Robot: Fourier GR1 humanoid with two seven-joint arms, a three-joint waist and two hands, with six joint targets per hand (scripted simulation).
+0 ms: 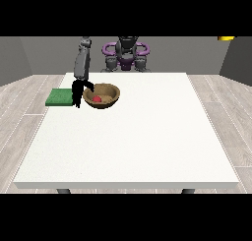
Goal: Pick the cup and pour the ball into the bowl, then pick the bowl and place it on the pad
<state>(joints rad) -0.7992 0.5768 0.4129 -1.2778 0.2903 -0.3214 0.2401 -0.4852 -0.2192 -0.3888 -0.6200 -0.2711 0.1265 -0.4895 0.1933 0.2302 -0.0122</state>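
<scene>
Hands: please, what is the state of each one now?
Hand at the view's left: at the rim of the bowl, which holds the ball; grip cannot be told.
Other hand: not in view.

— Where does the camera stand?
— Across the table [147, 136] from the robot [126, 53], raised, looking down its length.
— Close?
— No, far back; the whole tabletop fits, the robot small at the top. Only one view.

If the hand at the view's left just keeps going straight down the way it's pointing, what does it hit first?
Most likely the white table, between the green pad and the bowl. The hand sits at the bowl's rim, so depth is unclear.
</scene>
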